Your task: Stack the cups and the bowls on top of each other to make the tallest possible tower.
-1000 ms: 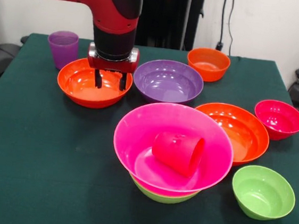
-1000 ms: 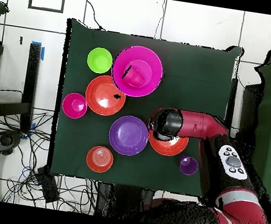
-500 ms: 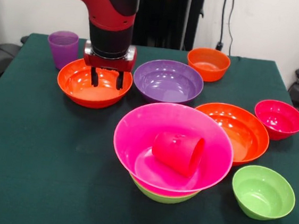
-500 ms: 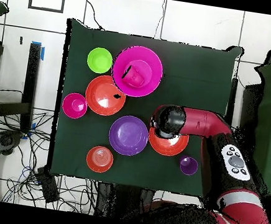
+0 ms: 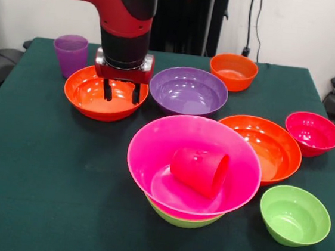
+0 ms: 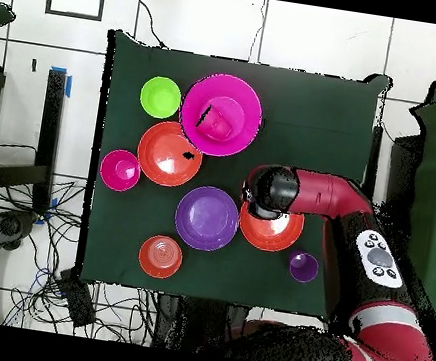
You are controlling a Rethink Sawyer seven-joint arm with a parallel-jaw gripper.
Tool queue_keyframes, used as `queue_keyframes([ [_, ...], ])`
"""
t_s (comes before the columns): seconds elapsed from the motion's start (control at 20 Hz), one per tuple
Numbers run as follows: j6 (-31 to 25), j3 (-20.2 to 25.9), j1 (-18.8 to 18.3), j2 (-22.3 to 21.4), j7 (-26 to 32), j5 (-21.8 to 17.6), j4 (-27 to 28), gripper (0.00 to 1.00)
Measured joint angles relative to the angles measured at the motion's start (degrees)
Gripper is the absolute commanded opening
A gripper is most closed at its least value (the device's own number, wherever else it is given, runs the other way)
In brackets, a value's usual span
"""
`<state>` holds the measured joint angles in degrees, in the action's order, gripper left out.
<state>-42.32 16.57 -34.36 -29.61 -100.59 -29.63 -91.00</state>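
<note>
hot pink bowl [image 5: 152,154], red-pink cup [image 5: 200,171], purple cup [image 5: 71,53], lime green bowl [image 5: 294,215], dark green table [image 5: 42,172]

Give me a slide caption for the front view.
Open gripper poised over an orange bowl, with a red-pink cup lying in the hot pink bowl.

The hot pink bowl [image 5: 195,158] hides most of the lime green bowl [image 5: 181,219] under it, and the arm [image 6: 306,195] covers part of an orange bowl [image 6: 273,232] from overhead.

Two cups: one purple [image 5: 71,53], one red-pink [image 5: 200,171]. Eight bowls: three orange, two hot pink, two lime green, one purple.
</note>
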Motion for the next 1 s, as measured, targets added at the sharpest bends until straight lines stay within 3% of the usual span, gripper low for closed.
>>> queue_keyframes([
  [1.0,0.0,2.6,0.1,0.1,0.0,0.9,0.9,1.0],
])
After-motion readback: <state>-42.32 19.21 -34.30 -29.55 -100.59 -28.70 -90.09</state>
